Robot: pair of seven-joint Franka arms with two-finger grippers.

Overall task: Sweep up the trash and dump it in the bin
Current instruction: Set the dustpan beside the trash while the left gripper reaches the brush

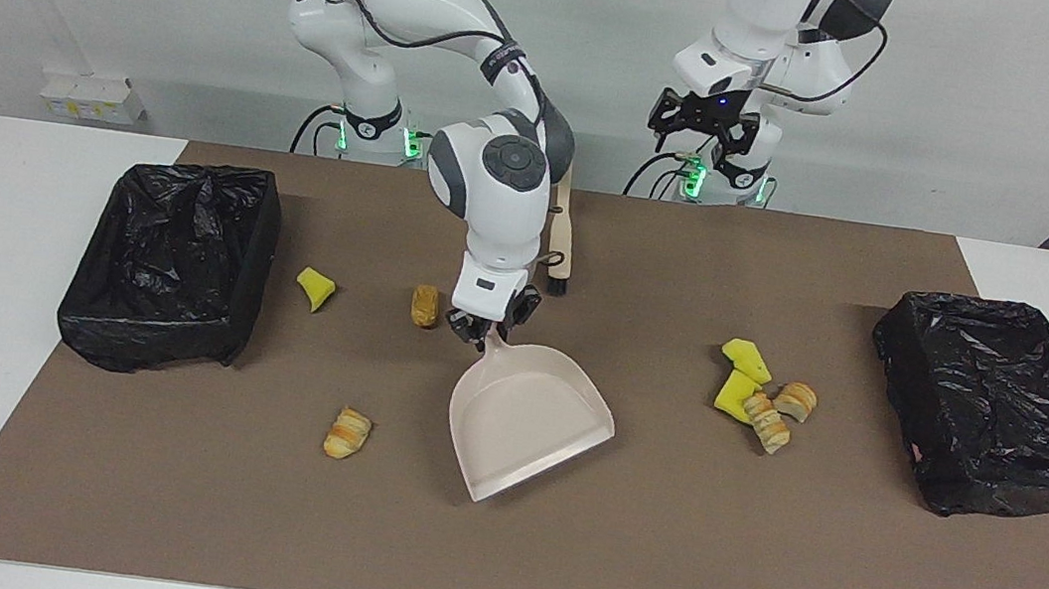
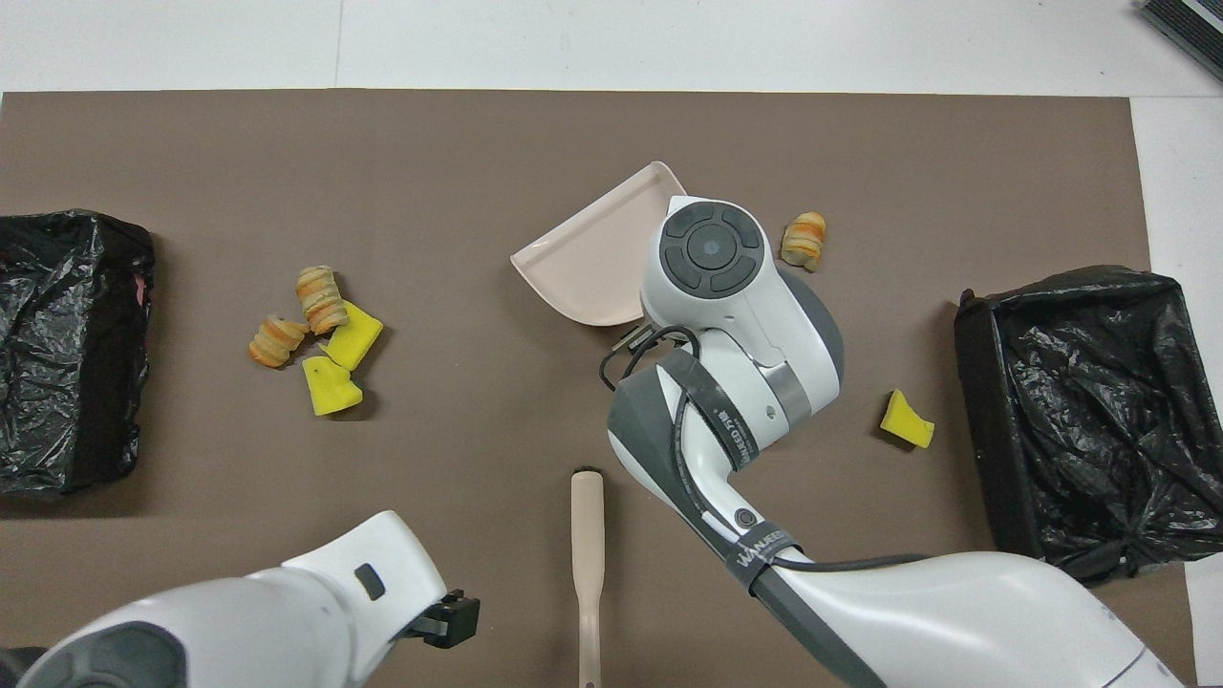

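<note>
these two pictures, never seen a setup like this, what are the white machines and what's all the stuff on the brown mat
The white machines are two robot arms with two-finger grippers. One picture faces them from across the table; the other looks down from above their own end.

The right gripper is shut on the handle of a pinkish dustpan at the middle of the brown mat. The left gripper is open, holds nothing, and hangs in the air near the robots.

A brush lies on the mat near the robots. Yellow sponge wedges and striped bread toys are scattered as trash. At each end of the table there is a black-lined bin.
</note>
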